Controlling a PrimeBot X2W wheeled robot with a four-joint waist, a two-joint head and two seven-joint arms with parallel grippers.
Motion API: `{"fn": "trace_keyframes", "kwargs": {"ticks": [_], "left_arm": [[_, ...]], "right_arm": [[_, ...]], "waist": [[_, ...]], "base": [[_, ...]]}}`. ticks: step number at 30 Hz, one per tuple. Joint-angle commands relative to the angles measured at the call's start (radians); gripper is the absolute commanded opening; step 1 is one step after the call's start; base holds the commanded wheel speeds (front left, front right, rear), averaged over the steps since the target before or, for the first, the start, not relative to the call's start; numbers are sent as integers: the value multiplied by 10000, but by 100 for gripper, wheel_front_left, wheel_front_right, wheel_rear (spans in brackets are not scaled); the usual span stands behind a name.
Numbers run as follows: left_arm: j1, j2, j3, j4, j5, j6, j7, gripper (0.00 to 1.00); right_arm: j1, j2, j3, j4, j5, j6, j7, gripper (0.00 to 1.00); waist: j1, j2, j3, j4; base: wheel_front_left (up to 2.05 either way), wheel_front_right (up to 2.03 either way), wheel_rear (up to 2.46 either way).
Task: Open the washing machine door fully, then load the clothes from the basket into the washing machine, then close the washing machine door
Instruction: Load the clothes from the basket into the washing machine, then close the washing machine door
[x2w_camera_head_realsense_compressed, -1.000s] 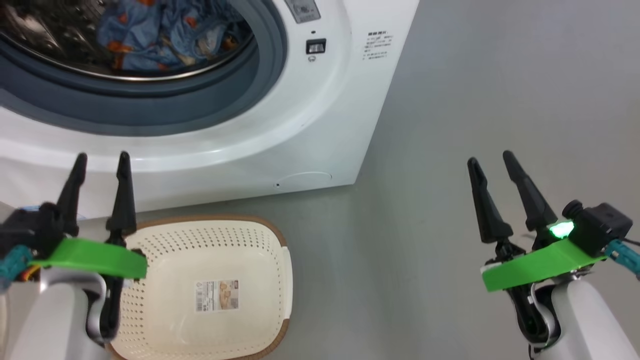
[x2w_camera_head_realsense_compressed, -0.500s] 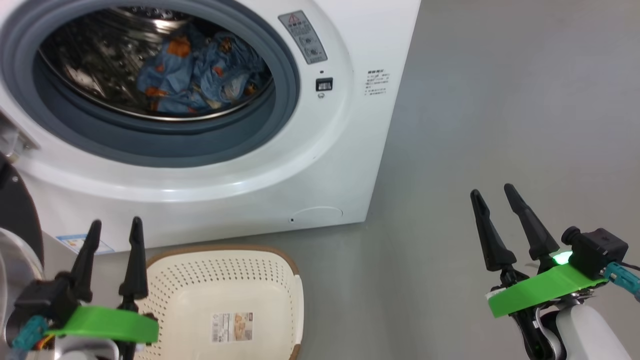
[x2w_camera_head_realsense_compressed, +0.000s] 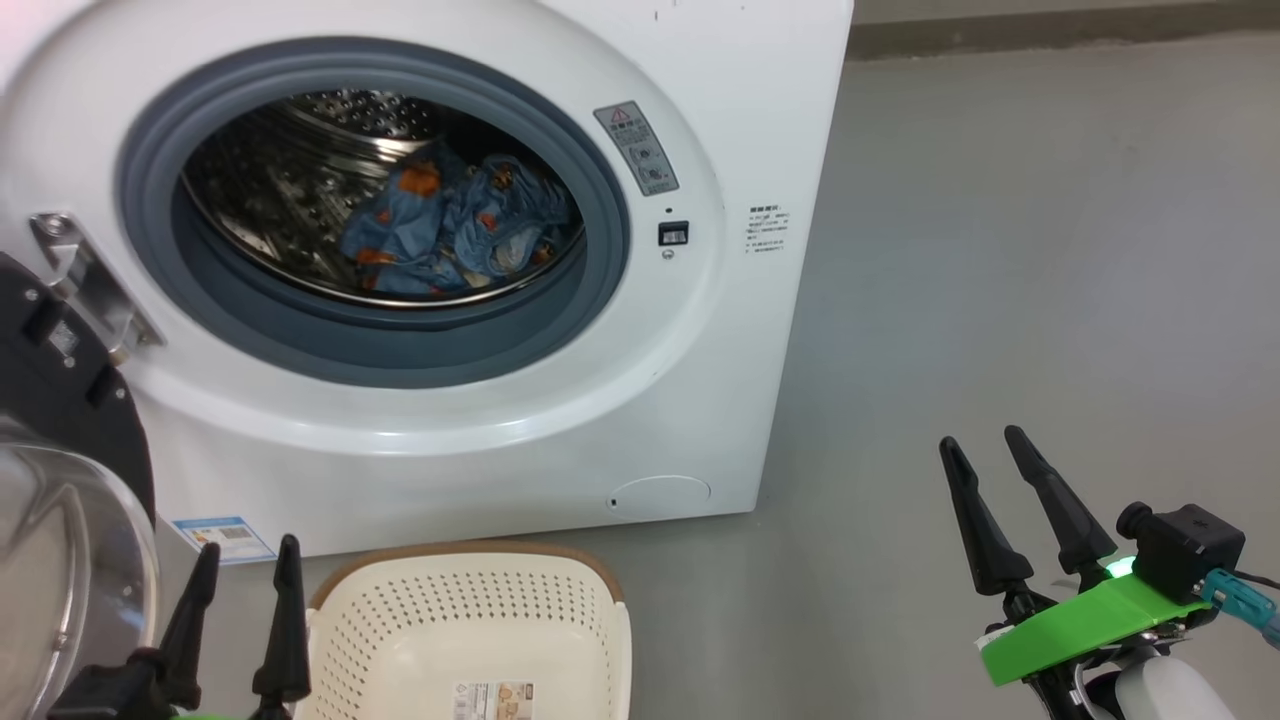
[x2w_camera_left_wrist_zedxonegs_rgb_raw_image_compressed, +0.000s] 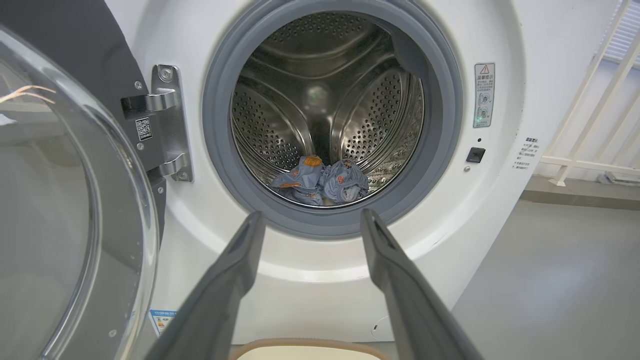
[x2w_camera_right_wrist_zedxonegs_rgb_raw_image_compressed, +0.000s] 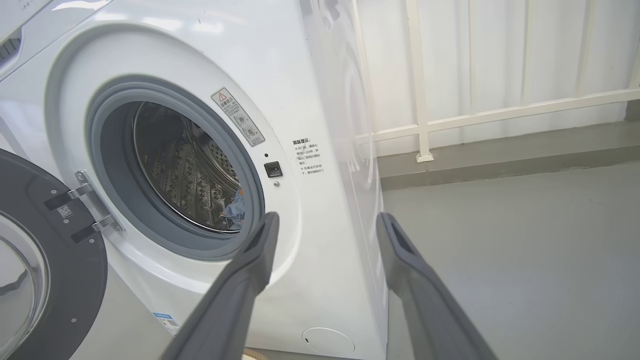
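The left gripper (x2w_camera_head_realsense_compressed: 249, 546) and right gripper (x2w_camera_head_realsense_compressed: 979, 438) both gape empty, the clothes (x2w_camera_head_realsense_compressed: 450, 235) lie in the drum (x2w_camera_head_realsense_compressed: 290, 190) ahead of the left one, and the open washing machine door (x2w_camera_head_realsense_compressed: 60, 400) just to its left could stay unlatched if a push skids on its curved glass.

Clothes (x2w_camera_head_realsense_compressed: 450, 235) inside washing machine (x2w_camera_head_realsense_compressed: 720, 380), basket (x2w_camera_head_realsense_compressed: 470, 640) before it
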Motion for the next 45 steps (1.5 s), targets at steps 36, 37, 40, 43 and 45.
{"fn": "trace_keyframes", "kwargs": {"ticks": [36, 37, 40, 43, 45], "left_arm": [[255, -322, 1019, -537, 626, -84, -51, 100], [250, -330, 1035, -536, 641, -93, -51, 100], [234, -344, 1080, -528, 679, -120, -51, 100], [212, -353, 1118, -514, 708, -146, -51, 100], [198, -362, 1137, -505, 726, -163, -51, 100]], "right_arm": [[54, -208, 203, -334, -40, 16, -48, 100], [49, -206, 203, -330, -41, 16, -48, 100], [38, -198, 197, -317, -45, 16, -48, 100], [35, -190, 200, -318, -51, 16, -48, 100], [35, -190, 196, -313, -53, 16, -48, 100]], "waist": [[0, 0, -236, 139], [0, 0, -233, 135], [0, 0, -228, 134], [0, 0, -227, 143], [0, 0, -231, 150]], "base": [[0, 0, 0], [0, 0, 0], [0, 0, 0], [0, 0, 0], [0, 0, 0]]}}
